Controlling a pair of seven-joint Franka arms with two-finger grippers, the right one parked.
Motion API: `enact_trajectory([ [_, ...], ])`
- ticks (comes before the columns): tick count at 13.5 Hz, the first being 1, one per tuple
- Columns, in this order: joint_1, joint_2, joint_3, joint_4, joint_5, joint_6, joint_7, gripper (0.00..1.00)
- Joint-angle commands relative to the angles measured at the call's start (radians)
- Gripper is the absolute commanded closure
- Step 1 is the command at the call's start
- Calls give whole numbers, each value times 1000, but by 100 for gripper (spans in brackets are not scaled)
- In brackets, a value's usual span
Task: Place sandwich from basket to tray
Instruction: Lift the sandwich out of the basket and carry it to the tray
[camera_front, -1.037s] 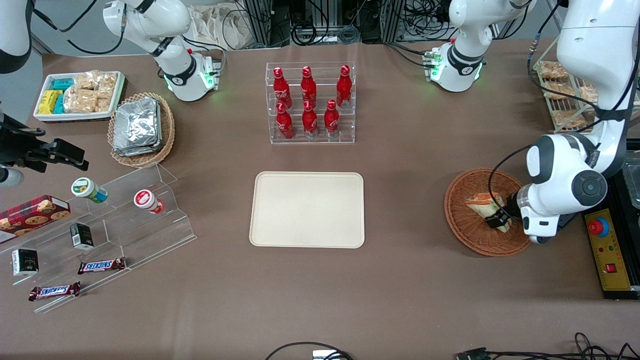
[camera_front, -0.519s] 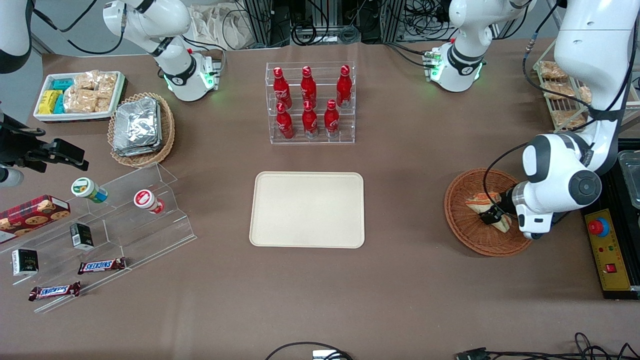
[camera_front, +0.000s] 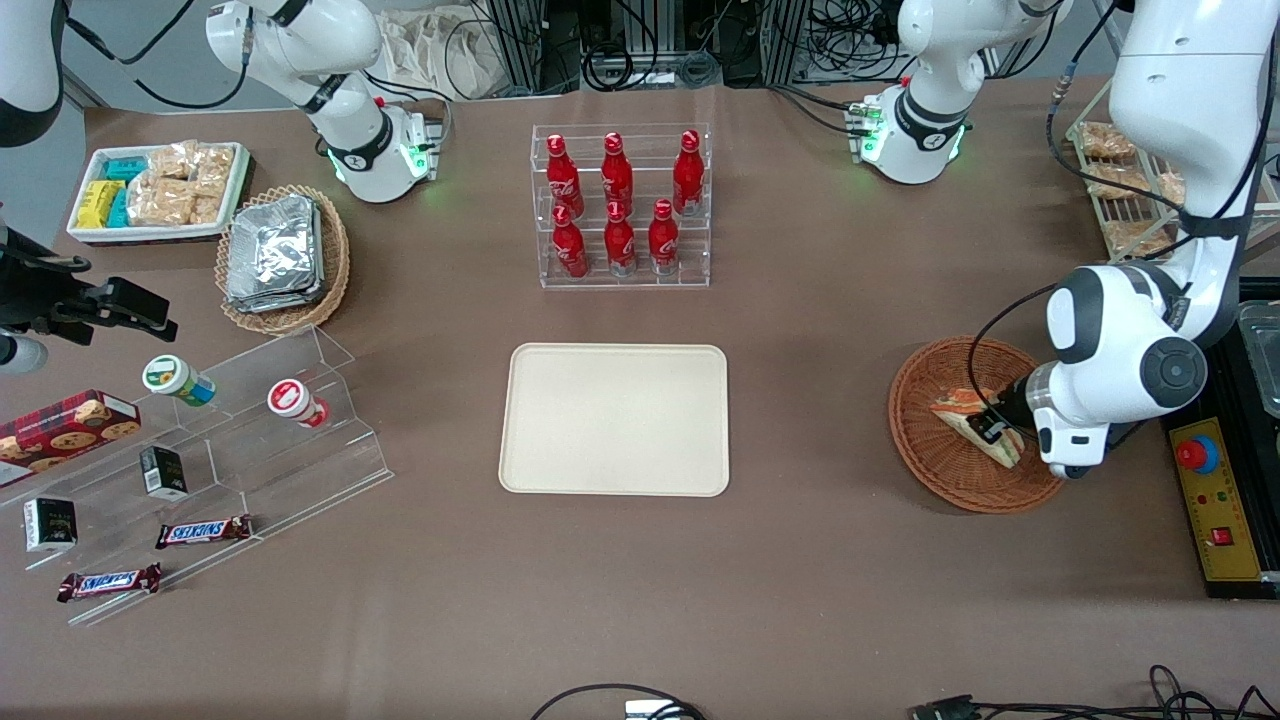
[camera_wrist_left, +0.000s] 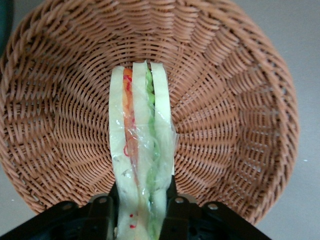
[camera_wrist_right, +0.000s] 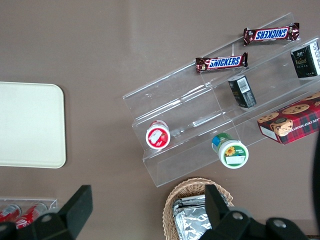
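The sandwich, a plastic-wrapped wedge with orange-red and green filling between 3 pale bread layers, is lying inside the reddish-brown wicker basket toward the working arm's end of the desk. The pincer is reaching into the basket and is clamping the sandwich around the middle of its length, 1 black finger pressing on each bread face. The cream tray is sitting well apart from the basket, at mid-desk. Farther from the camera than the tray, a clear rack is holding 6 red bottles. Toward the parked arm's end, 2 bars reading "SNICKERS" are lying on clear acrylic steps.
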Motion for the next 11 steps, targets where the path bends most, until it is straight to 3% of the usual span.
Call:
enact_trajectory([
  [1,-1,-59,-13,95,12,-179,93,100],
  [4,-30,-32,-13,360,18,-444,286,100],
  [6,-85,-24,-13,470,44,-520,412,100],
  [8,-158,-24,-14,510,35,-529,443,100],
  [11,-353,-7,-14,522,30,-519,426,100],
])
